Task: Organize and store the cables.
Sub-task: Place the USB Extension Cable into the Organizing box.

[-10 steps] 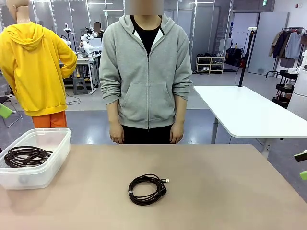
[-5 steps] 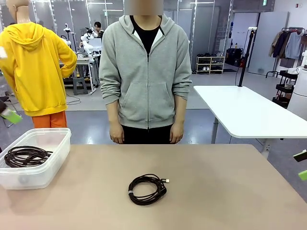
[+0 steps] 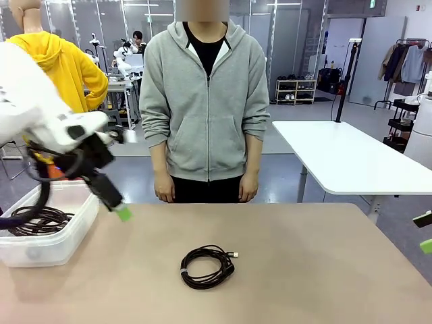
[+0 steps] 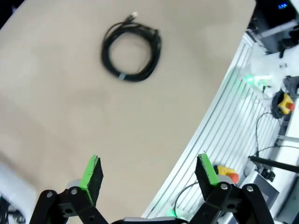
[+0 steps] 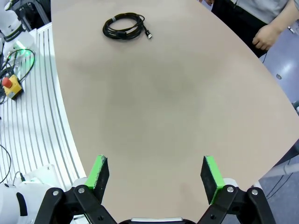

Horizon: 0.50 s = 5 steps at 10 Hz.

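Note:
One coiled black cable (image 3: 207,267) lies on the tan table (image 3: 317,270), near the middle of the front half. Another coiled cable (image 3: 34,220) rests inside the clear plastic bin (image 3: 42,254) at the left. My left gripper (image 3: 120,210) hangs open and empty just right of the bin, well left of the loose cable. In the left wrist view the cable (image 4: 131,46) sits far ahead of the open left gripper (image 4: 149,171). My right gripper (image 3: 425,233) is at the right edge, open and empty. From the right wrist the cable (image 5: 124,25) lies far beyond the open gripper (image 5: 156,179).
A person in a grey hoodie (image 3: 206,108) stands at the far edge, hands (image 3: 164,194) hanging down by the table. One hand (image 5: 266,35) appears in the right wrist view. A white table (image 3: 344,158) stands behind to the right.
My left arm has swung in from the left, over the bin, bringing its gripper to the bin's right side. The cables, the person and the right gripper have stayed put.

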Each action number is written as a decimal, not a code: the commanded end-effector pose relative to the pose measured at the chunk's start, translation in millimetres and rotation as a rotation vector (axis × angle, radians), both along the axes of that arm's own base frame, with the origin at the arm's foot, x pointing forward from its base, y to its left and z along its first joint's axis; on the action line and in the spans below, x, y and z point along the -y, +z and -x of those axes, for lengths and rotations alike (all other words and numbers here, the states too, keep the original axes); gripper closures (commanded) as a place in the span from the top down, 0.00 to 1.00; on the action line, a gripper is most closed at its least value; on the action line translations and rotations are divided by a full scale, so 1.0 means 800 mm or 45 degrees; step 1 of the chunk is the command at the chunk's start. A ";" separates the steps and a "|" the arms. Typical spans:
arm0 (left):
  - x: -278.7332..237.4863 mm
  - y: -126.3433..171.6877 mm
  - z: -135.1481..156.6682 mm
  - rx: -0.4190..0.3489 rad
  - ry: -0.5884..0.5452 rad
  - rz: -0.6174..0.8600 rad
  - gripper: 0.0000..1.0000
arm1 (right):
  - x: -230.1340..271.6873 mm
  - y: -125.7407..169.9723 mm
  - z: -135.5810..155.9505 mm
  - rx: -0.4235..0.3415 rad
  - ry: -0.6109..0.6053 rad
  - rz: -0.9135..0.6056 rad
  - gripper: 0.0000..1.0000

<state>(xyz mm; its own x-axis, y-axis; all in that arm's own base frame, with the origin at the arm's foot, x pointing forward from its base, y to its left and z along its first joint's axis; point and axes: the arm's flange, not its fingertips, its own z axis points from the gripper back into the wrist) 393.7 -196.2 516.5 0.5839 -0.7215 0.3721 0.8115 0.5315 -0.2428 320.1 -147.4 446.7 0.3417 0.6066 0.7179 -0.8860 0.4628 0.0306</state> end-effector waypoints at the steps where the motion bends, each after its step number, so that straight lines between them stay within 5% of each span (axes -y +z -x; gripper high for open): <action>1: 0.029 0.000 -0.016 0.051 -0.037 -0.064 1.00 | -0.001 -0.003 0.001 0.019 0.016 -0.014 1.00; 3: 0.068 -0.021 -0.017 0.074 -0.062 -0.172 1.00 | -0.001 -0.003 0.001 0.019 0.016 -0.014 1.00; 4: 0.069 -0.017 -0.012 -0.038 -0.259 -0.148 1.00 | -0.001 -0.003 0.001 0.019 0.016 -0.014 1.00; 5: 0.063 -0.019 -0.007 0.034 -0.088 -0.100 1.00 | -0.001 -0.003 0.001 0.019 0.016 -0.014 1.00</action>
<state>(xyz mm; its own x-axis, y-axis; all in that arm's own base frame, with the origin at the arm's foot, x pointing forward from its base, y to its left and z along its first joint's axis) 399.4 -255.9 495.3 0.4877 -0.8213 0.2960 0.8728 0.4514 -0.1858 320.0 -147.6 446.7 0.3425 0.6063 0.7177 -0.8856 0.4635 0.0311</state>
